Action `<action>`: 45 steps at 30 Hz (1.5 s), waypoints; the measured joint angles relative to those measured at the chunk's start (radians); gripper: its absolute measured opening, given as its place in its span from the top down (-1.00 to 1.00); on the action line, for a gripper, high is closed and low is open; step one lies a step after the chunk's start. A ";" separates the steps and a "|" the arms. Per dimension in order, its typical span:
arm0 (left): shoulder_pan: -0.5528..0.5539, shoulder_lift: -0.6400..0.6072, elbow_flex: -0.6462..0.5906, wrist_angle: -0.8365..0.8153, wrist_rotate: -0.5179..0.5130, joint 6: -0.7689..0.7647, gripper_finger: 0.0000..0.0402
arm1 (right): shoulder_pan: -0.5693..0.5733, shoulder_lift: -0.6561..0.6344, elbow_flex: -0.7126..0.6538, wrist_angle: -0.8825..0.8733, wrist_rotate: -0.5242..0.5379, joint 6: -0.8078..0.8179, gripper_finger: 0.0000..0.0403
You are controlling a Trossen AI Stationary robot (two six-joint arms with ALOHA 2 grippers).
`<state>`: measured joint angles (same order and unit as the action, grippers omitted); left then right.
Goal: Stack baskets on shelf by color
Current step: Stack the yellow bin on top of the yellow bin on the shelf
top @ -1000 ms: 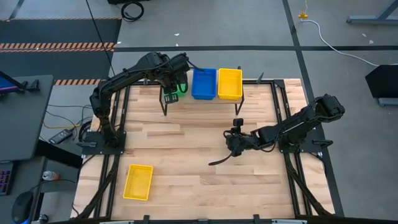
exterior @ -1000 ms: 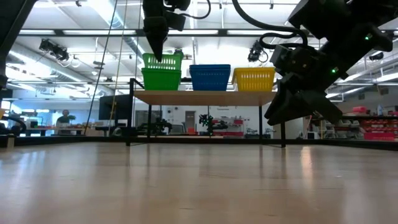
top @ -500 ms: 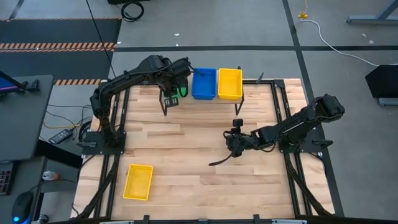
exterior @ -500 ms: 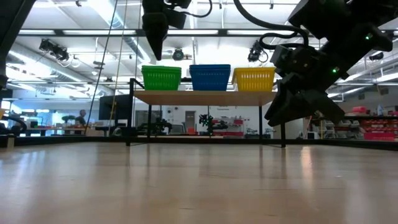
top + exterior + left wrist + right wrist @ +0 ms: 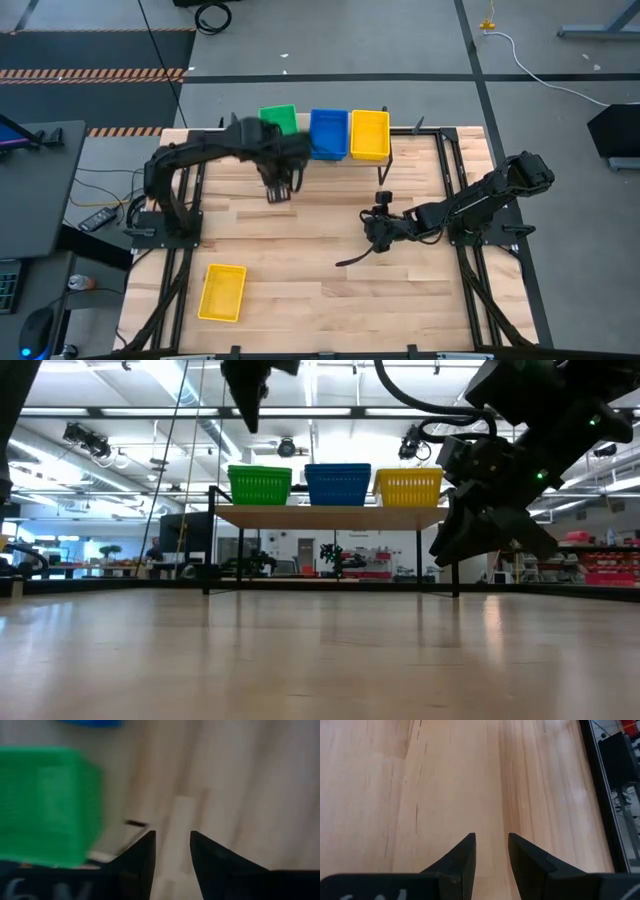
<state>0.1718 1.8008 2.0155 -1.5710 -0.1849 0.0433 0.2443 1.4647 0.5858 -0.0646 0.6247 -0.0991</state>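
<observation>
Lab hall; ceiling ducts; taped floor

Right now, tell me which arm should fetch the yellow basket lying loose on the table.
Left, probably. The yellow basket lies on the left arm's side of the table. The left gripper is empty and open, just clear of the shelf. The right gripper hovers across the table, farther off.

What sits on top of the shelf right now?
Three basket stacks stand side by side on the shelf: green, blue, yellow. How many baskets each stack holds cannot be seen.
</observation>
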 joint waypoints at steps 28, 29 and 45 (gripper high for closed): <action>-0.919 -0.015 -0.472 0.288 0.164 -1.011 0.35 | 0.004 0.000 -0.063 -0.012 -0.161 0.193 0.40; -0.940 -0.015 -0.472 0.302 0.164 -1.054 0.35 | 0.004 0.000 -0.063 -0.012 -0.164 0.198 0.40; -1.089 -0.008 -0.530 0.312 0.155 -1.349 0.35 | 0.005 0.000 -0.063 -0.014 -0.182 0.211 0.40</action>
<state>-0.9176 1.7926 1.4858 -1.2594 -0.0304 -1.3058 0.2489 1.4647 0.5232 -0.0787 0.4422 0.1120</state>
